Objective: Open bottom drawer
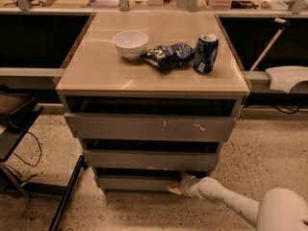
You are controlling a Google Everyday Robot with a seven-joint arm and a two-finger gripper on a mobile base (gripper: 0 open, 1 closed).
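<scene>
The bottom drawer (132, 182) is the narrowest grey front, low near the floor under the mid drawer front (149, 160) and the wide scratched top front (149, 127). It stands out only slightly, with a dark gap above it. My gripper (176, 186) reaches in from the lower right on a white arm (226, 200) and sits at the right end of the bottom drawer's front, at its top edge. Its tan fingertips (173, 189) touch the panel.
On the cabinet top (96, 71) stand a white bowl (130, 44), a dark chip bag (167, 56) and a blue can (205, 53). A black stand (19, 124) with cables is at the left. Speckled floor (269, 148) lies to the right.
</scene>
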